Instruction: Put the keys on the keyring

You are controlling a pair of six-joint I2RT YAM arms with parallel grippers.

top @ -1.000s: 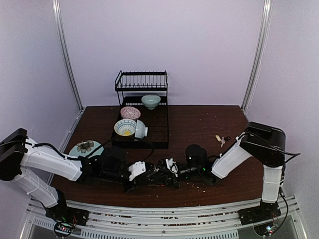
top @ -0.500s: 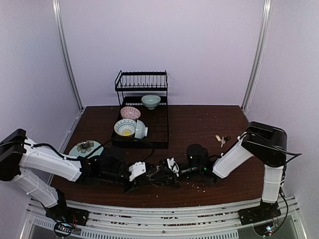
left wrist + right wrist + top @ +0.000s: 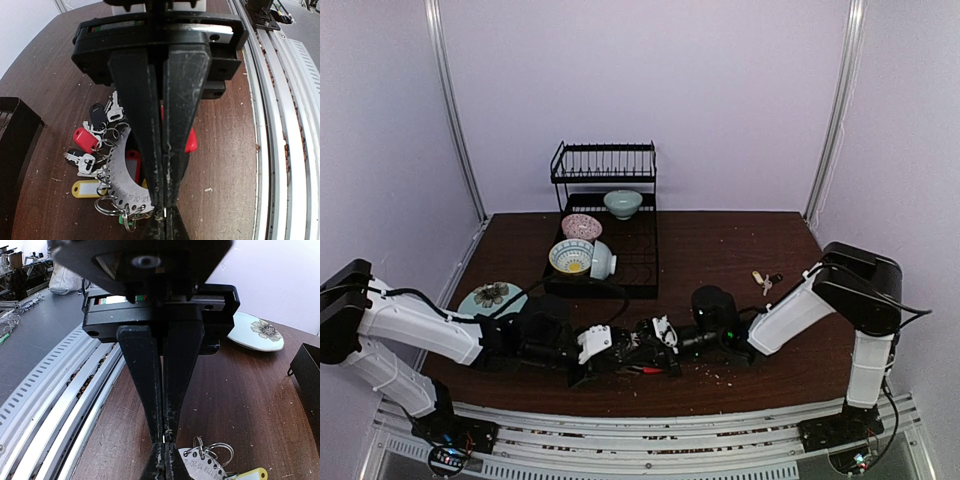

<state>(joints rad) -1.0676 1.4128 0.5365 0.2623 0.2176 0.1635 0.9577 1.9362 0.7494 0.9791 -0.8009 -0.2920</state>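
At lower centre, the right jaws, lately ajar, are closed at the keyring (image 3: 120, 186); the left jaws are closed too; a grip on its ring is probably being attempted.

The worktop (image 3: 740, 240) is finished in dark brown wood grain, and pale specks are scattered near its front. It is enclosed on 3 sides by plain pale lilac walls (image 3: 650, 90). 2 metal uprights (image 3: 455, 120) are fitted at the rear corners. A slotted aluminium rail (image 3: 650, 440) is mounted along the near edge. A black 2-tier wire rack (image 3: 605, 160) is placed at the rear, left of centre. Illumination is even and diffuse.
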